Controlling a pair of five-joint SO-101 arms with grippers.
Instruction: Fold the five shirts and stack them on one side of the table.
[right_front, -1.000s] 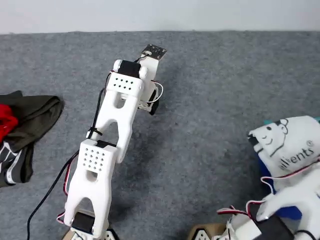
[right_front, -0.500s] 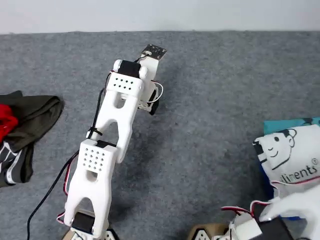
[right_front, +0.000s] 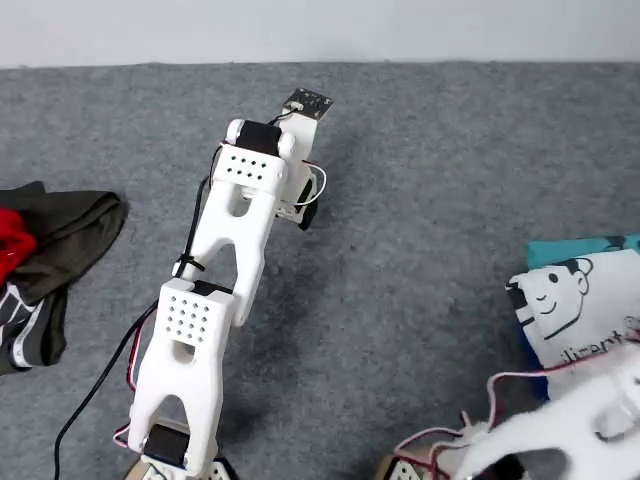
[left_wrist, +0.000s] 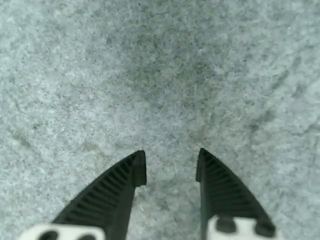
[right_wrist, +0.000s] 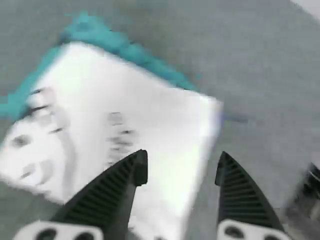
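White perforated arm (right_front: 195, 330), black ribbed fingers (left_wrist: 112, 192)

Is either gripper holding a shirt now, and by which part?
Nothing is held. The left gripper is open over the grey table; the right gripper is open above the white shirt, with no cloth between its jaws.

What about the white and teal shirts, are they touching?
Touching. The high view shows the white shirt lying on the teal shirt, whose edge peeks out.
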